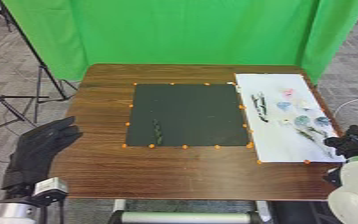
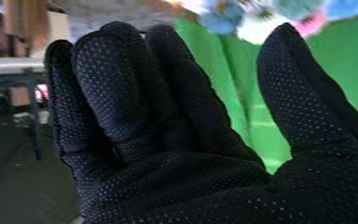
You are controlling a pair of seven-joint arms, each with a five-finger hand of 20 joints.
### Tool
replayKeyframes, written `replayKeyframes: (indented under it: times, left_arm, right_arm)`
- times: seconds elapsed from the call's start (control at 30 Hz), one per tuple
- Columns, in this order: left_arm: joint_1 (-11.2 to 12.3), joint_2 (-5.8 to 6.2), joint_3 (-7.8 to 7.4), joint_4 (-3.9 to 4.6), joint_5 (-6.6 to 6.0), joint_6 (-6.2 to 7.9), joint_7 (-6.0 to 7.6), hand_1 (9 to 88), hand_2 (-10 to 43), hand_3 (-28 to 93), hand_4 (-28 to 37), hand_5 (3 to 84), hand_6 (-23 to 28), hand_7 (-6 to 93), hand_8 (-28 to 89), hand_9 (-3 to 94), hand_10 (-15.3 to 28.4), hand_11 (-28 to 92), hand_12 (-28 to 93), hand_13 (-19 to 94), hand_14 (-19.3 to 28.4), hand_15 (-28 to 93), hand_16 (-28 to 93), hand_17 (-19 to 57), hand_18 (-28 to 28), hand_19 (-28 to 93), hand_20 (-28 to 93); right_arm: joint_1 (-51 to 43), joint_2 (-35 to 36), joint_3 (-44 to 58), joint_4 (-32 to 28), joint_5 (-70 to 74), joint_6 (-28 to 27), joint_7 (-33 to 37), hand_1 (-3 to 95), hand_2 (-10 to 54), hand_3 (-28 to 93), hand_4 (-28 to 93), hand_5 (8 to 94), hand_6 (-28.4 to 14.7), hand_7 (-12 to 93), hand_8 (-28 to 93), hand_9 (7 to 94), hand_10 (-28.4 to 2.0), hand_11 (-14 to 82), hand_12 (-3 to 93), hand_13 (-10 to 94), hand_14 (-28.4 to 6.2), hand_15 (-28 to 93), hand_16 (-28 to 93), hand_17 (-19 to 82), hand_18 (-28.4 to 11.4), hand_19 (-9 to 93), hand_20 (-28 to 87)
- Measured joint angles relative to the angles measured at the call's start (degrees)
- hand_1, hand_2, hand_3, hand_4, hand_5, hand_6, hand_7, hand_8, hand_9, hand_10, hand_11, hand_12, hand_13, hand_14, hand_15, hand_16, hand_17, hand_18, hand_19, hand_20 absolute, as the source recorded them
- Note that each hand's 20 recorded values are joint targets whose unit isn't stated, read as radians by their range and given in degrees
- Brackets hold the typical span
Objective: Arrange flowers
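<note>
Note the right hand (image 1: 357,144) at the near right of the worktop (image 1: 158,170), beside the white sheet (image 1: 266,145), released and empty, thumb spread well apart from straight fingers. Note likewise the left hand (image 1: 40,147) over the near left edge, relaxed and grasping nothing. Find one dark green sprig (image 1: 158,133) on the black mat (image 1: 193,107), towards its near left; find the remaining flowers on the white sheet to the right, with leafy sprigs (image 1: 262,107) along its left side, a pink blossom (image 1: 288,92) towards the far end and blue blossoms (image 1: 302,120) nearer. Expect trouble first at the pick-up: thin stems lying flat, likely to roll or slip from under thick gloved fingertips. Beware a low sweep in from the right, liable to drag the blue blossoms along or push something off the edge. Beware, too, pinching by the bloom instead of the stem, for fear of crushing or bending petals. Given such close spacing among the flowers, judge a double pick quite possible. Over the mat, mind trailing leaves, apt to catch the sprig and shift it, and avoid brushing the orange markers (image 1: 185,147) along the border.
</note>
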Motion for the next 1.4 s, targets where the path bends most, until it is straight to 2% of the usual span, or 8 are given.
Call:
replayKeyframes:
  times: [0.47, 0.9, 1.07, 1.2, 1.4]
  left_arm:
    - [-0.43, 0.24, 0.4, 0.23, -0.27, 0.07, 0.03, 27.2, 4.5, 83, -13.0, 47.7, 14.5, 15.5, -8, 41.1, 22.5, 39, 11, 28, 28.3, 60, -12, -9.5, 21.9, 56, 16]
    - [-0.84, 0.36, 0.67, 0.28, -0.37, 0.11, -0.02, 27.2, 4.6, 83, -12.9, 47.8, 14.4, 15.5, -8, 41.1, 22.7, 38, 11, 28, 28.2, 60, -12, -9.5, 21.9, 56, 16]
    - [-0.88, 0.43, 0.67, 0.28, -0.41, 0.11, -0.03, 27.2, 4.6, 83, -12.9, 47.8, 14.4, 15.5, -8, 41.1, 22.7, 39, 11, 28, 28.3, 60, -12, -9.5, 21.8, 55, 16]
    - [-0.88, 0.43, 0.66, 0.28, -0.45, 0.11, -0.06, 27.3, 4.7, 83, -12.9, 47.8, 14.5, 15.5, -8, 41.1, 22.7, 39, 11, 28, 28.3, 60, -12, -9.5, 21.8, 55, 16]
    - [-0.88, 0.43, 0.66, 0.29, -0.56, 0.12, -0.05, 27.2, 4.6, 83, -12.8, 47.8, 14.5, 15.4, -8, 41.1, 22.7, 39, 11, 28, 28.3, 60, -12, -9.5, 21.8, 55, 16]
  right_arm:
    - [2.74, 0.15, -3.88, 3.62, -0.26, -0.27, 1.15, 27.7, 2.3, 75, -22, 64.2, -16.3, 12, -7, 61.3, -27.1, 23.8, 17.0, 57, -21.0, 73, 14, 32, -28.4, 90, -12]
    - [6.5, 0.54, -7.11, 6.63, -0.88, -2.29, 1.33, 33.7, -1.4, 76, -23, 65.6, -14.1, 14, -8, 61.8, -26.1, 24.4, 16.8, 58, -19.8, 73, 14, 31, -28.4, 89, -11]
    - [7.7, 0.54, -7.59, 7.23, -0.68, -3.06, 1.62, 40.9, -2.4, 76, -26, 69.0, -10.5, 18, -9, 67.5, -22.0, 28.1, 17.4, 62, -16.3, 71, 15, 32, -27.2, 89, -10]
    - [9.21, 0.63, -8.44, 8.19, -0.73, -3.09, 2.05, 48.5, -3.8, 72, -28, 72.5, -8.0, 23, 6, 72.8, -18.3, 31.1, 18.2, 66, -13.6, 69, 16, 33, -25.6, 90, -9]
    - [11.19, 0.93, -9.65, 9.67, -0.94, -2.13, 2.25, 53.5, -3.0, 70, -28, 77.5, -4.4, 27, 8, 80.1, -14.8, 32.2, 21.8, 72, -10.6, 67, 18, 35, -23.9, 91, -7]
